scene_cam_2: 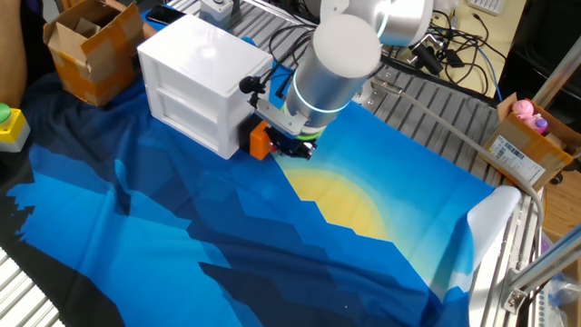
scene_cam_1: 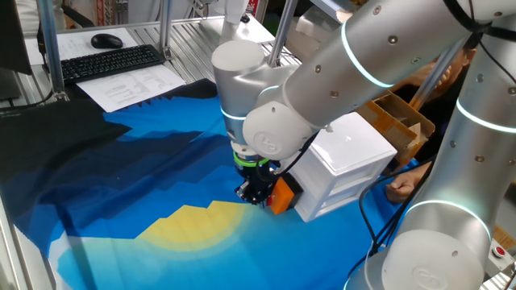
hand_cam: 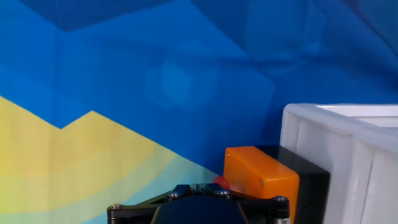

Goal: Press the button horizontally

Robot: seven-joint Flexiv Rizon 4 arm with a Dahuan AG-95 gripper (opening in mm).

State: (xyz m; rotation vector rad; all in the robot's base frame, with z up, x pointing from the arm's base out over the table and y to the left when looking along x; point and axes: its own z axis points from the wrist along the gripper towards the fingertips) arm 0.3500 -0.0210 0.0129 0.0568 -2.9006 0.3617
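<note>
The small red round button (hand_cam: pixel 221 182) sits in the left face of an orange cube housing (hand_cam: pixel 258 177) with a black base (hand_cam: pixel 309 182), fixed to the side of a white drawer box (hand_cam: pixel 339 143). In the hand view my gripper (hand_cam: pixel 197 186) is shut, fingertips together, with its tip just left of the button and very close to it. In one fixed view the gripper (scene_cam_1: pixel 255 190) is low over the cloth beside the orange housing (scene_cam_1: pixel 282 197) and white box (scene_cam_1: pixel 347 157). The other fixed view shows the gripper (scene_cam_2: pixel 295 145), housing (scene_cam_2: pixel 260 142) and box (scene_cam_2: pixel 195 77).
A blue and yellow cloth (scene_cam_1: pixel 161 201) covers the table. A keyboard (scene_cam_1: pixel 109 63), mouse (scene_cam_1: pixel 106 40) and papers (scene_cam_1: pixel 133 84) lie at the back. Cardboard boxes (scene_cam_2: pixel 86 50) (scene_cam_2: pixel 526 136) stand nearby. A yellow box with green button (scene_cam_2: pixel 9 123) is at the left edge. A person's hand (scene_cam_1: pixel 403 189) rests beside the white box.
</note>
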